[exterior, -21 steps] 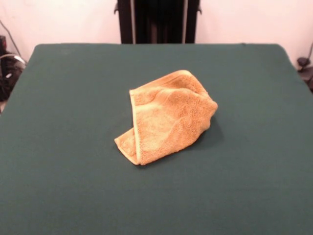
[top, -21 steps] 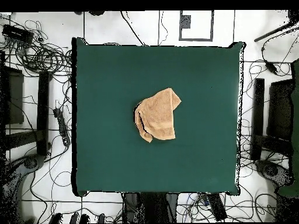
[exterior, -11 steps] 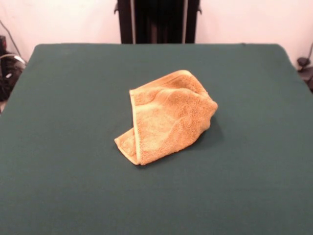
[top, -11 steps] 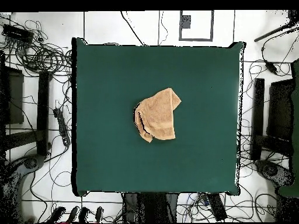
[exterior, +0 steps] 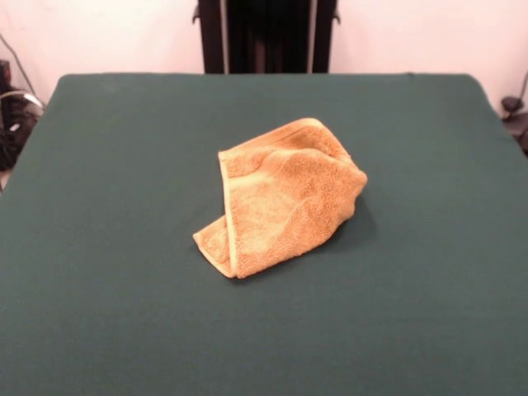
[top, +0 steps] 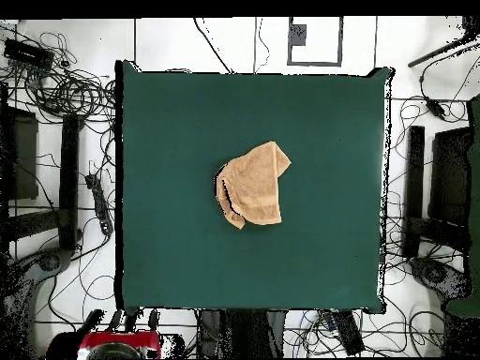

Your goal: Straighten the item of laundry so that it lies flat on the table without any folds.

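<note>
Your towel (exterior: 280,198) sits near the middle of the table (exterior: 107,165), well apart from every edge. It is not flat: it lies bunched and folded over on itself in a rough wedge. In the front view the bulk rises into a rounded hump toward the right, and a hemmed edge runs as a pale line down its left side to a small folded flap at the lower left corner, which rests on the green cloth. A second hem curves along the top of the hump. Overhead, the towel (top: 253,184) shows as an irregular shape with one pointed corner toward the upper right and a narrow folded tongue at the lower left.

You will find the arm only in the overhead view: a red and black part of the arm (top: 112,345) shows at the bottom left, off the table's near edge and far from the towel. No gripper tips show in either view, so I cannot tell you how the jaws stand.

Nothing touches the towel. Cables (top: 56,84) lie tangled on the floor around the table, thickest at the overhead view's upper left
</note>
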`<state>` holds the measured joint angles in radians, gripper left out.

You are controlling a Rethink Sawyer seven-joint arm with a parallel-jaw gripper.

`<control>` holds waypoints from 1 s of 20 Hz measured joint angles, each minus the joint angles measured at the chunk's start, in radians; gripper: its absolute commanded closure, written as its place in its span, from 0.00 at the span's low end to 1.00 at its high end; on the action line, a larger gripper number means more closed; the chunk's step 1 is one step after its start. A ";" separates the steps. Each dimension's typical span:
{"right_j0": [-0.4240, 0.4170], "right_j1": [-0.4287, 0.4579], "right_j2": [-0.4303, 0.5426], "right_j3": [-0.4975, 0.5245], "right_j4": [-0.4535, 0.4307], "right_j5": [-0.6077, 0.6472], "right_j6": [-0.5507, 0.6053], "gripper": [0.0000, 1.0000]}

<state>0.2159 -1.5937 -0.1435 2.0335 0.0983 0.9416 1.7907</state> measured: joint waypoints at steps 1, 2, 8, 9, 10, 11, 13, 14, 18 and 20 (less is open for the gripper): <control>0.001 0.005 0.000 0.005 -0.001 -0.009 0.000 0.00; 0.003 0.018 0.000 0.012 -0.002 -0.022 0.000 0.00; 0.016 0.037 -0.002 0.021 -0.009 -0.022 0.001 0.00; 0.022 0.042 -0.004 0.022 -0.011 -0.022 0.001 0.00; 0.031 0.044 -0.007 0.022 -0.023 -0.024 0.006 0.00; 0.040 0.045 -0.010 0.022 -0.034 -0.027 0.011 0.00; 0.054 0.047 -0.014 0.022 -0.052 -0.031 0.020 0.00; 0.057 0.047 -0.015 0.022 -0.056 -0.032 0.025 0.00; 0.064 0.047 -0.019 0.022 -0.068 -0.033 0.061 0.00; 0.064 0.047 -0.019 0.022 -0.069 -0.033 0.074 0.00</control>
<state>0.2802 -1.5467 -0.1630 2.0555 0.0294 0.9090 1.8649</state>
